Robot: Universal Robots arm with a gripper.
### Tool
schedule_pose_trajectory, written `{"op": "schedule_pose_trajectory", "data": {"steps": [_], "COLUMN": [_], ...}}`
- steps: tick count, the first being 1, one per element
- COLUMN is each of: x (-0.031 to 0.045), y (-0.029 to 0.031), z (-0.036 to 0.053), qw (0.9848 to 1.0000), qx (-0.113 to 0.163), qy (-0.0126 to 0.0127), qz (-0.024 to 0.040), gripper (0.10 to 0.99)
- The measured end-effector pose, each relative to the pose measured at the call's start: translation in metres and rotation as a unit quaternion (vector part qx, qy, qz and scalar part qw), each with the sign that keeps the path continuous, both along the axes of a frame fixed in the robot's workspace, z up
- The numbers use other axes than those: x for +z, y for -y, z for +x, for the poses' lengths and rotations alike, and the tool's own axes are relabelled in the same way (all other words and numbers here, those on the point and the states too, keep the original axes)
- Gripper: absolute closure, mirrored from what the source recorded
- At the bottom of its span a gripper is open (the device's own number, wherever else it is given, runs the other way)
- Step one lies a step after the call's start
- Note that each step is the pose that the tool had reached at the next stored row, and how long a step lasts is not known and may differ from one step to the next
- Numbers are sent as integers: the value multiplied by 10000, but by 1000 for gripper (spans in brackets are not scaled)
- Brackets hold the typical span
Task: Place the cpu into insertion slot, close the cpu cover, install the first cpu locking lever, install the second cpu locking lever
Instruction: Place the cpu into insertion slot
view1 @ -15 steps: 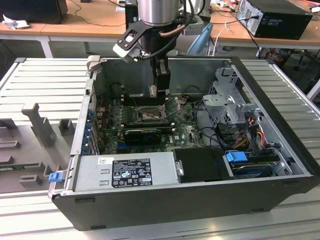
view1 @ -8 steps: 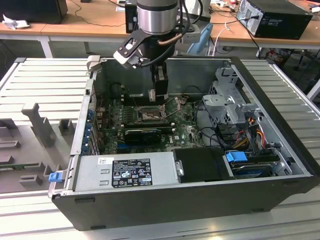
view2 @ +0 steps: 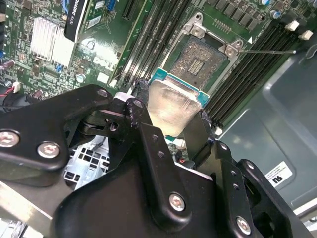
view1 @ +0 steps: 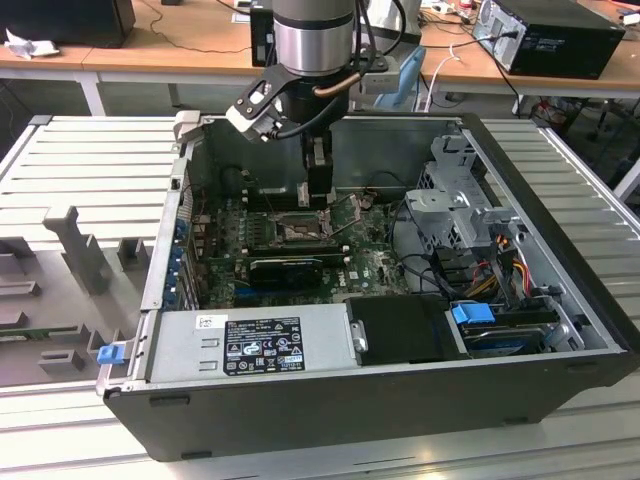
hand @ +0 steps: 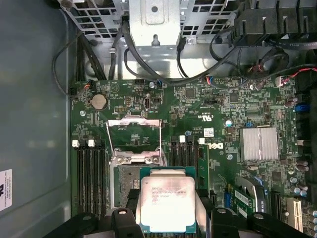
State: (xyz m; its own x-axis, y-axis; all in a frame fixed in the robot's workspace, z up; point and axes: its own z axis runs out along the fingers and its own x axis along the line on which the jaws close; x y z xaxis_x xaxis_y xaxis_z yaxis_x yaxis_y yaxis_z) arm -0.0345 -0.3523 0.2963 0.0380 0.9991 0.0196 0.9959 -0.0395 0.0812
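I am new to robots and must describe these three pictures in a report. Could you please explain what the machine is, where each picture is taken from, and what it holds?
The machine is a robot arm with a two-fingered hand at its end. The exterior view, from a camera off the arm, shows an open computer case on a ribbed table, the hand reaching inside. Both wrist views come from cameras riding on the arm. There the hand grips the cpu, a small silver chip, over the green board. The socket is bare and its cover stands open; the chip is not yet seated.
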Motion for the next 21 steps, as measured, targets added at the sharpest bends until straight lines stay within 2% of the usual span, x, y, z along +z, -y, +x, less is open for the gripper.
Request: {"op": "schedule_pose_trajectory", "data": {"steps": [8,12,18,21], "x": [-15,-33,-159,-227], "y": [0,0,-1,-1], "z": [-5,-16,-36,-47], "qw": [10000,9999,9999,10000], "qx": [-15,-155,-141,72], "qy": [0,1,0,0], "qz": [-1,0,-1,1], "gripper": [557,557,557,557]}}
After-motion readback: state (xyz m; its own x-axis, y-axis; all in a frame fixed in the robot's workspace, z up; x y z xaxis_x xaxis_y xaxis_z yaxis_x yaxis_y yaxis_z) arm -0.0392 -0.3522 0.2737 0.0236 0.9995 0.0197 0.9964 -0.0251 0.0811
